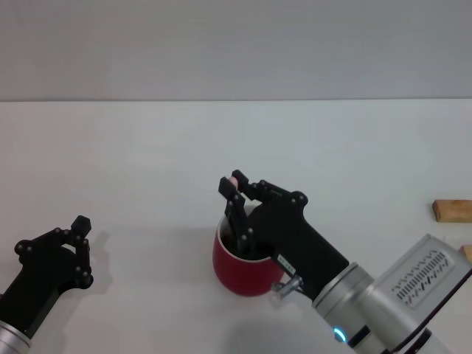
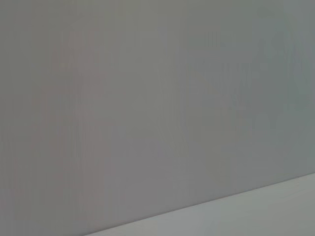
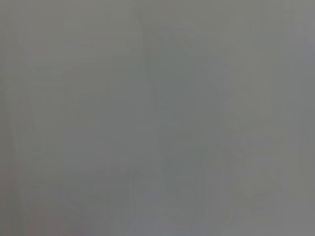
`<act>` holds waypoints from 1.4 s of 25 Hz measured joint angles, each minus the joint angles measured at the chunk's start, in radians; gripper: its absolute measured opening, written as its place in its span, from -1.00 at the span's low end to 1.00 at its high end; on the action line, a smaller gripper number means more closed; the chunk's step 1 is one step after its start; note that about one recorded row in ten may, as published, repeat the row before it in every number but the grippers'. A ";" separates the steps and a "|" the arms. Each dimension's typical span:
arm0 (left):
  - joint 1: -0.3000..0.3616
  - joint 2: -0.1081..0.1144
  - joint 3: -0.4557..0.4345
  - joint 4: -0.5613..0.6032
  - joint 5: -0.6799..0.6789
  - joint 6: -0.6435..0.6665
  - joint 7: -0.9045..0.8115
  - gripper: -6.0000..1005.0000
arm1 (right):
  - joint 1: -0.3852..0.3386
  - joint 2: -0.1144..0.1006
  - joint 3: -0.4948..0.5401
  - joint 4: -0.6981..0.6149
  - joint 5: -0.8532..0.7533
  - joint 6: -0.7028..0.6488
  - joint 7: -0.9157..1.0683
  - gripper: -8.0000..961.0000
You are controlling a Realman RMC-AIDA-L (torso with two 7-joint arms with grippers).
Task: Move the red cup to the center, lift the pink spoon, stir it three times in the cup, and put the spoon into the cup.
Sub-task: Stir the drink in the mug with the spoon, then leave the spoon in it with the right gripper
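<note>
Two black grippers show in the head view, one at work and one resting. The right gripper [image 1: 234,193] is above the red cup [image 1: 247,269], reaching in from the robot's right side. Its fingers [image 1: 228,190] are pinched on the pink spoon [image 1: 233,181]. Only the pale pink end of the spoon peeks out at the fingertips. The rest of the spoon is hidden behind the fingers, so I cannot tell how far it goes down into the cup.

The red cup stands upright on the white table [image 1: 147,162], near the middle and close to the robot. Part of its white rim shows on the left side. The black gripper covers the rest of its mouth.

The left gripper [image 1: 80,234] sits low over the table, well apart from the cup on the robot's left. Its fingers are shut on nothing.

Far off at the right edge lies a tan wooden block [image 1: 452,210]. A bit of another tan block [image 1: 467,253] shows just below it.

The right wrist view shows only plain grey; the left also shows a strip of white table.
</note>
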 joint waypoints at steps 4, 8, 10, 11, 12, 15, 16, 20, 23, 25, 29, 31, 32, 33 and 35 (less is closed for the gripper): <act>0.000 -0.001 0.000 0.001 0.000 0.000 0.000 -0.99 | 0.005 0.000 0.023 -0.032 -0.001 0.002 0.000 -0.97; 0.000 -0.002 0.000 0.001 0.000 0.000 0.000 -0.99 | 0.002 0.000 0.035 -0.054 -0.001 0.002 0.000 -0.97; 0.000 -0.003 0.000 0.001 0.000 0.000 0.000 -0.99 | -0.002 -0.001 0.035 -0.055 -0.001 0.000 0.000 -0.97; 0.000 -0.003 0.000 0.001 0.000 -0.001 0.000 -0.99 | -0.010 -0.004 0.032 -0.054 -0.001 0.000 0.001 -0.97; 0.000 -0.003 0.000 0.001 0.000 -0.001 0.000 -0.99 | -0.010 -0.004 0.032 -0.054 -0.001 0.000 0.001 -0.97; 0.000 -0.004 0.000 -0.003 0.000 -0.006 0.000 -0.99 | -0.034 -0.006 0.022 -0.038 -0.006 -0.009 0.002 -0.97; 0.000 -0.004 0.000 -0.004 0.000 -0.010 0.000 -0.99 | -0.054 -0.007 0.020 -0.022 -0.023 -0.012 0.002 -0.97; 0.000 -0.005 0.001 -0.005 0.000 -0.013 0.000 -0.99 | -0.085 -0.008 0.019 0.006 -0.054 -0.007 0.003 -0.97; 0.000 -0.005 0.003 -0.005 0.000 -0.014 0.000 -0.99 | -0.108 -0.008 0.017 0.019 -0.090 -0.002 0.008 -0.97; 0.000 -0.005 0.004 -0.006 0.000 -0.014 0.000 -0.99 | -0.108 -0.006 0.015 0.020 -0.102 0.001 0.013 -0.98; -0.004 -0.005 0.005 -0.006 0.000 -0.014 0.000 -0.99 | -0.084 -0.004 0.018 0.018 -0.104 0.011 0.015 -0.98; -0.006 -0.005 0.006 -0.004 0.000 -0.014 0.000 -0.99 | -0.066 -0.003 0.022 0.013 -0.104 0.013 0.015 -0.98; -0.006 -0.005 0.006 -0.004 0.000 -0.014 0.000 -0.99 | -0.057 -0.002 0.022 0.010 -0.104 0.014 0.015 -0.98; -0.006 -0.005 0.006 -0.005 0.000 -0.014 0.000 -0.99 | -0.048 -0.002 0.023 0.006 -0.104 0.014 0.015 -0.98; -0.004 -0.005 0.005 -0.005 0.000 -0.014 0.000 -0.99 | -0.036 -0.001 0.029 -0.002 -0.104 0.020 0.015 -0.98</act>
